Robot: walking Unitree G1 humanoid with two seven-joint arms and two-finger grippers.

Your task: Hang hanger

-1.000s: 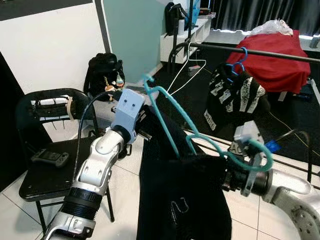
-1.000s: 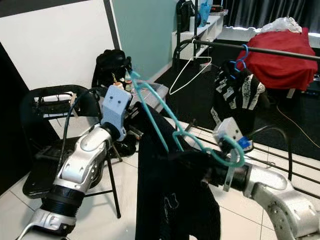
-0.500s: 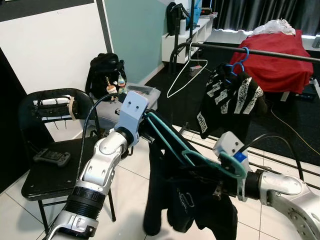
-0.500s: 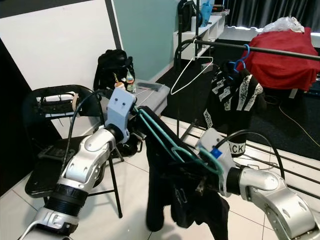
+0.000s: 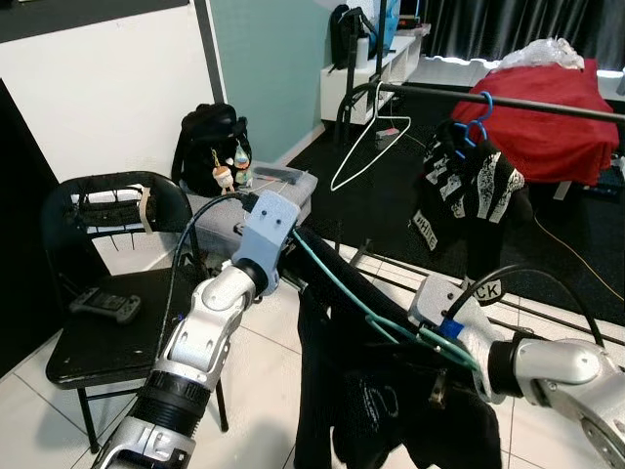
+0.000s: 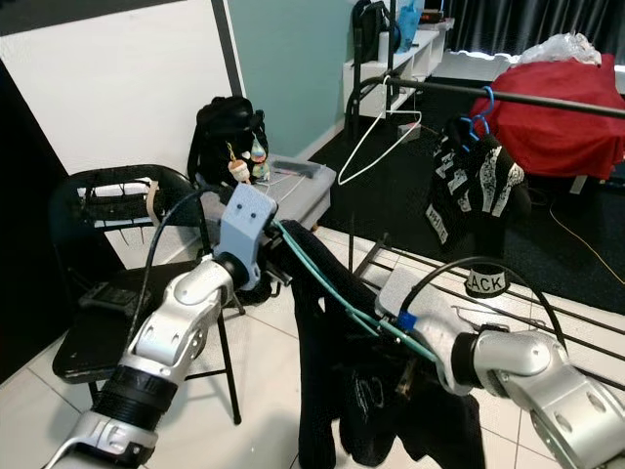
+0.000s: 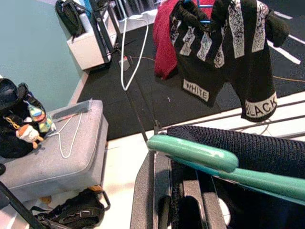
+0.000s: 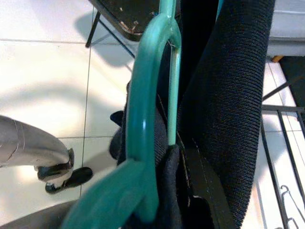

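A teal hanger [image 5: 344,291] carrying a black knit garment [image 5: 391,410] stretches between my two grippers at chest height. My left gripper [image 5: 293,256] is shut on the garment at the hanger's upper left end [image 7: 190,152], with its black fingers [image 7: 145,200] beneath. Lower on the right, my right gripper [image 5: 444,344] is shut on the other end [image 8: 143,119], where the garment bunches. Behind stands the black clothes rail [image 5: 527,102]. It carries a white hanger [image 5: 363,147] and a blue hanger [image 5: 475,119] with a black-and-white garment [image 5: 469,191].
A black folding chair [image 5: 68,347] with a game controller [image 5: 105,305] on its seat stands at my left. A grey box [image 5: 256,191] and a black backpack [image 5: 207,147] sit by the wall. The rack's floor bars [image 5: 557,318] run on the right, and a red cloth [image 5: 552,112] lies behind.
Both grippers have come down with the hanger. It was tilted up high and now lies flatter and lower, and the black garment hangs lower between the arms.
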